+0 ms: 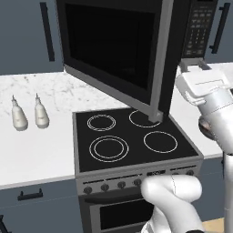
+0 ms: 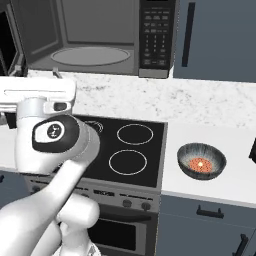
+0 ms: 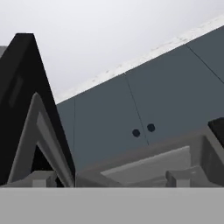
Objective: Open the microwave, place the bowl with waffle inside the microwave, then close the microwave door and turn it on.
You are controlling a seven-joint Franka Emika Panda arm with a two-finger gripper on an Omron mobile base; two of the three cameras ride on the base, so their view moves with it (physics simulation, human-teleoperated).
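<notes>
Left base view: the microwave door (image 1: 113, 50) stands swung wide open, out over the stove (image 1: 134, 139); the keypad (image 1: 199, 27) sits right of it.

Right base view: the microwave (image 2: 100, 35) gapes above the stove (image 2: 131, 147), turntable (image 2: 90, 56) bare. The bowl (image 2: 201, 160) rests on the counter (image 2: 220, 107) just right of the stove, the waffle (image 2: 201, 164) inside it.

Hand view: the gripper (image 3: 111, 178) is spread wide, holding nothing, its tips apart near the door's edge (image 3: 26, 105), with cabinets (image 3: 144, 113) beyond.

You see microwave (image 2: 100, 37) open, turntable bare; microwave door (image 1: 113, 50) swung wide left; bowl (image 2: 201, 160) holding waffle (image 2: 201, 163) on right counter (image 2: 235, 175).
</notes>
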